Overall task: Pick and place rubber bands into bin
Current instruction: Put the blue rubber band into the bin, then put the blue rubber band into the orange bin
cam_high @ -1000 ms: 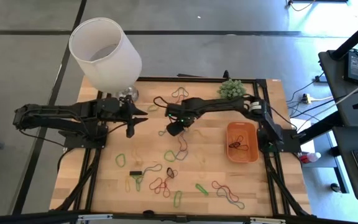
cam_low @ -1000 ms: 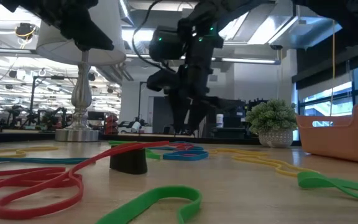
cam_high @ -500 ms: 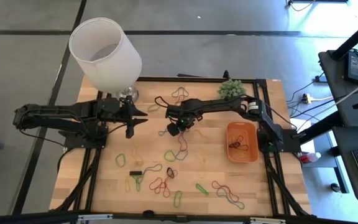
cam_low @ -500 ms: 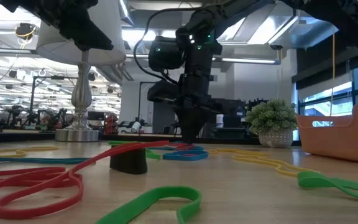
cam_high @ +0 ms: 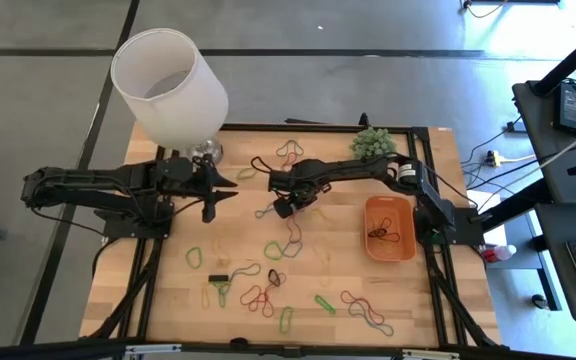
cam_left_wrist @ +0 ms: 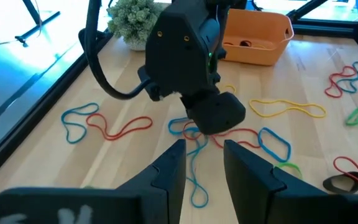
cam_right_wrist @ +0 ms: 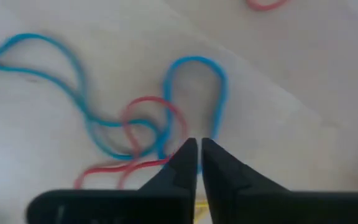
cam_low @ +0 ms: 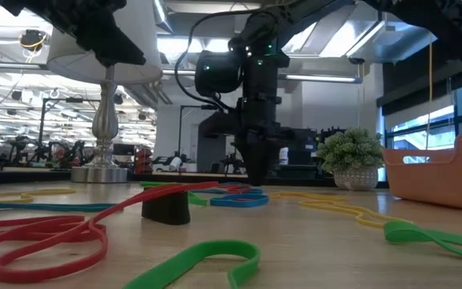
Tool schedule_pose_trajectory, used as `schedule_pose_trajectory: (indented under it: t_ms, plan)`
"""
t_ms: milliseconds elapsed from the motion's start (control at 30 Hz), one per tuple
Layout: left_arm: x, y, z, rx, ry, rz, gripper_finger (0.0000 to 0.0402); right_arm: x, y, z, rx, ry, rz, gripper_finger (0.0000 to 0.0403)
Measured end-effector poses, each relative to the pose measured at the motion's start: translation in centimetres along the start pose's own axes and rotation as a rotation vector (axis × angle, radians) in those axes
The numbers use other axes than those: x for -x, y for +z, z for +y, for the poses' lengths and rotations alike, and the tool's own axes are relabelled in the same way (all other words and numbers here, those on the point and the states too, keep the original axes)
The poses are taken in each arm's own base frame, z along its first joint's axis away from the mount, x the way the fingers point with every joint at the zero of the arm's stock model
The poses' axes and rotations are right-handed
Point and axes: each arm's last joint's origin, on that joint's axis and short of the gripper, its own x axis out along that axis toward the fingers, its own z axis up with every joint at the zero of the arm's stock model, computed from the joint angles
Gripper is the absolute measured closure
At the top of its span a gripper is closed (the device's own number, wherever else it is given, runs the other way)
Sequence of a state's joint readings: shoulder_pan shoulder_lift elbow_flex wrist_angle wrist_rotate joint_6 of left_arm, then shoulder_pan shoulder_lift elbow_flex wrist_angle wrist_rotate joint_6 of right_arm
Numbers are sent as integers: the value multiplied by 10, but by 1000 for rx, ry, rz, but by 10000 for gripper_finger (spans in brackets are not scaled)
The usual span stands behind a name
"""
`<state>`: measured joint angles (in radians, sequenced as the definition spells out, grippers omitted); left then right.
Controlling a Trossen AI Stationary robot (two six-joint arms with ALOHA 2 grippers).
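High: right gripper (cam_high: 281,207) is down at mid-table on a tangle of bands (cam_high: 290,232); bin (cam_high: 389,228) lies well off toward its base, dark bands inside. Left gripper (cam_high: 230,186) hovers near the lamp (cam_high: 170,87).

Low: right gripper tip (cam_low: 257,178) at the tabletop, plant (cam_low: 351,157) beside.

Left wrist: fingers (cam_left_wrist: 166,171) parted, nothing between.

Right wrist: fingers (cam_right_wrist: 183,159) nearly closed, over a blue band (cam_right_wrist: 194,93) crossed by a red one (cam_right_wrist: 148,112).

No readable writing anywhere.

Wooden table (cam_high: 338,255): scattered rubber bands (cam_high: 268,290), bin (cam_high: 389,229), lamp (cam_high: 173,88), perhaps plant (cam_high: 373,142).
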<state>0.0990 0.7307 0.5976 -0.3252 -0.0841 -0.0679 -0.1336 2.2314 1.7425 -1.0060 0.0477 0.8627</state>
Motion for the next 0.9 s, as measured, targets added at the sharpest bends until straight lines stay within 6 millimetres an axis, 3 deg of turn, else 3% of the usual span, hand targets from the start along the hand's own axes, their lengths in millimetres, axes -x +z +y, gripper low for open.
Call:
schedule_pose_trajectory:
  t_ms: [233, 467, 567, 667, 833, 900]
  plan:
    - [0, -3, 0, -2, 2, 34, 300, -1, 0, -1, 0, -25, -15, 318]
    - [0, -3, 0, -2, 3, 35, 300, -19, -4, -5, 0, -28, -19, 310]
    - [0, -4, 0, -2, 3, 37, 300, -27, -8, -8, 2, -19, -6, 334]
    - [0, -4, 0, -2, 3, 37, 300, -28, -11, -8, 10, -29, 6, 387]
    - [0, -4, 0, -3, 6, 37, 300, -6, -17, -2, 41, -82, -57, 395]
    - [0, -3, 0, -4, 6, 36, 300, 16, -22, -3, 48, -86, -117, 399]
